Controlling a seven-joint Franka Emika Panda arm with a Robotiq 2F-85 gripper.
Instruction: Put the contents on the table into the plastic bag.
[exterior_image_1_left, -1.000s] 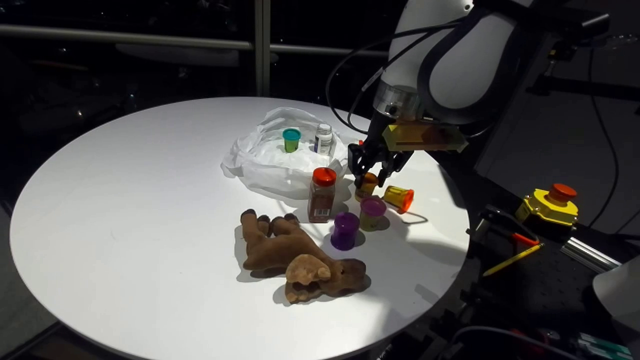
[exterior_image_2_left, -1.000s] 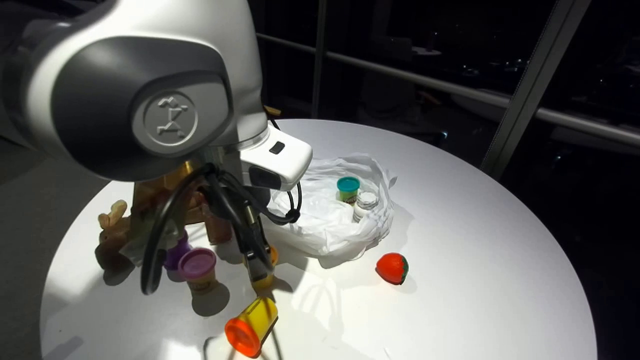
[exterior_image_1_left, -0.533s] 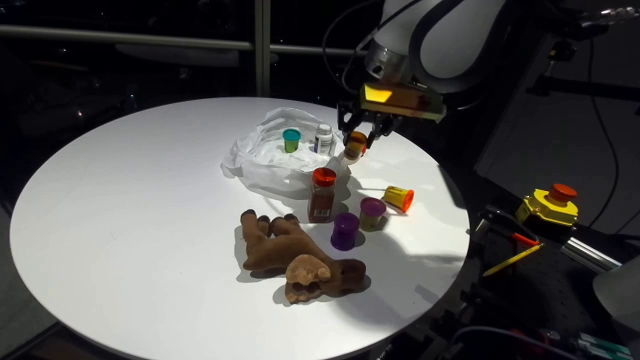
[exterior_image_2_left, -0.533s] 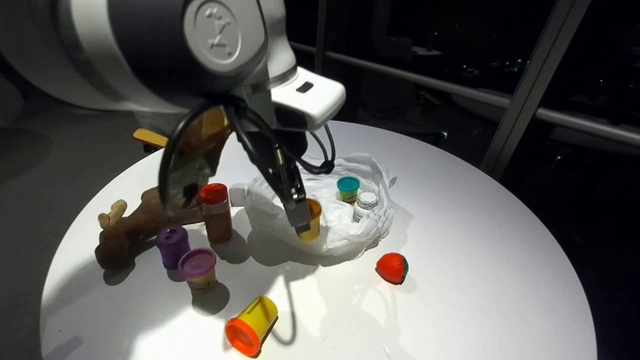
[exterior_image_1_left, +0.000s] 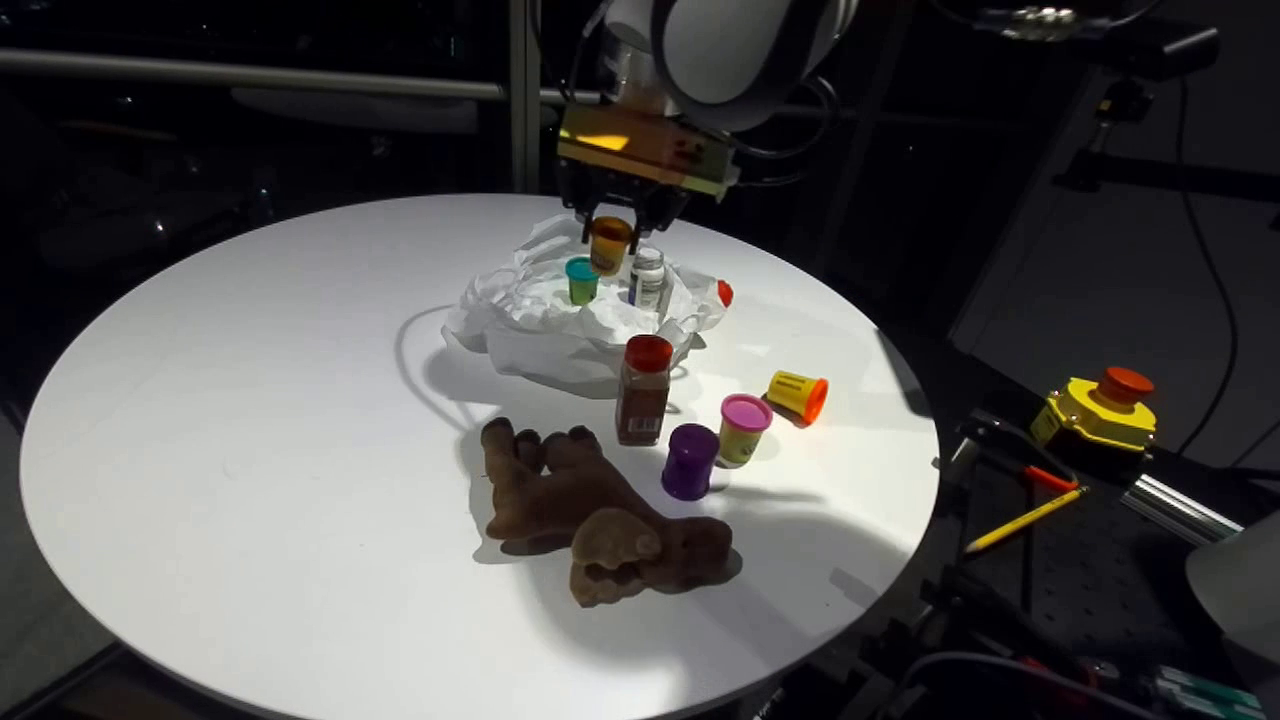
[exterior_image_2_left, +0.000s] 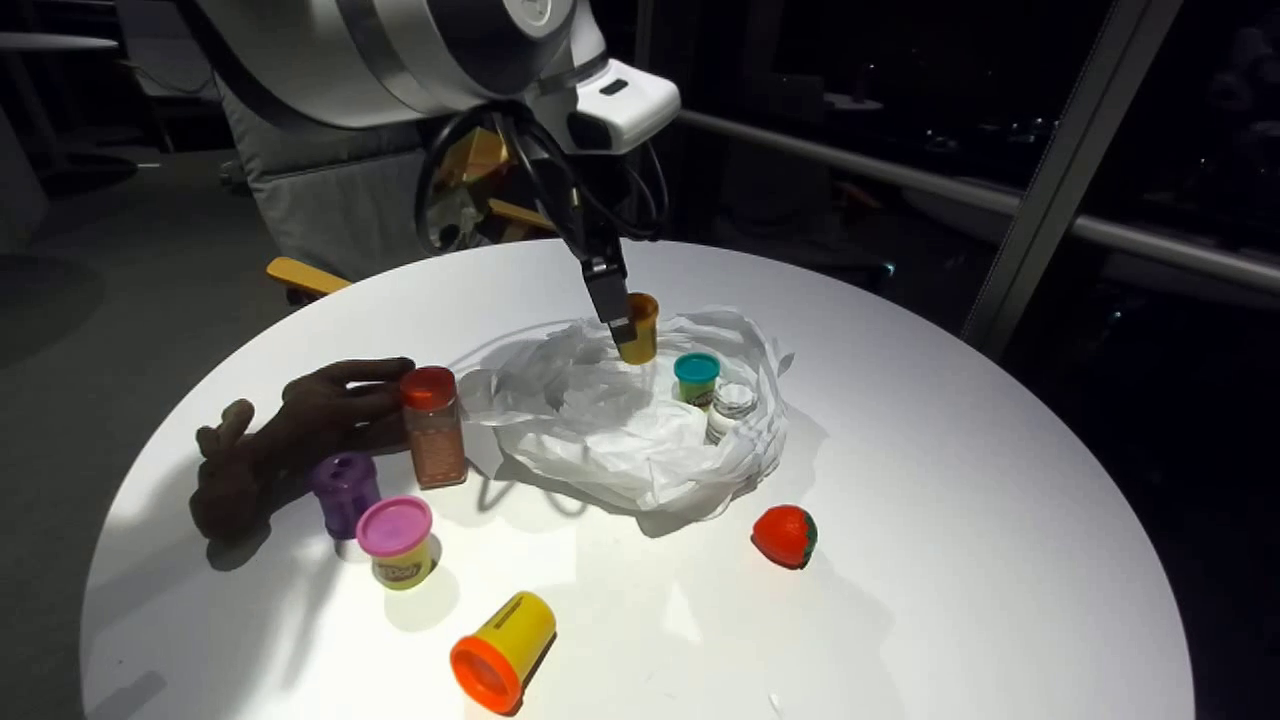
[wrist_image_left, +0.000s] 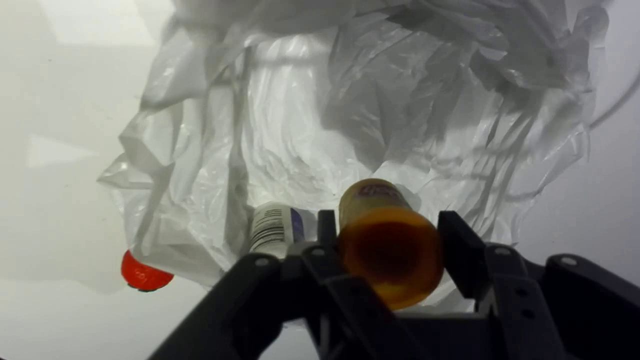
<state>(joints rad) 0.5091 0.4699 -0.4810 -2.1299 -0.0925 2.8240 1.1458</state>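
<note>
The arm (exterior_image_2_left: 420, 60) slopes down to the wrist (exterior_image_2_left: 625, 105), which stands higher than the bag (exterior_image_2_left: 640, 470) and bends so that the gripper (exterior_image_1_left: 611, 240) points down over it. The fingers (wrist_image_left: 462, 255), part-way apart, grip a tub (wrist_image_left: 390, 250), one on each side of it, above the bag. In both exterior views the arm runs out of sight at the top, high above the bag; in the wrist view both fingers show dark against it

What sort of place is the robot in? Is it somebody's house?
Probably not a house: it looks more like a robot lab or workroom, though I can't be sure. The clues are a big robot arm, a yellow box and the red button on top.
</note>
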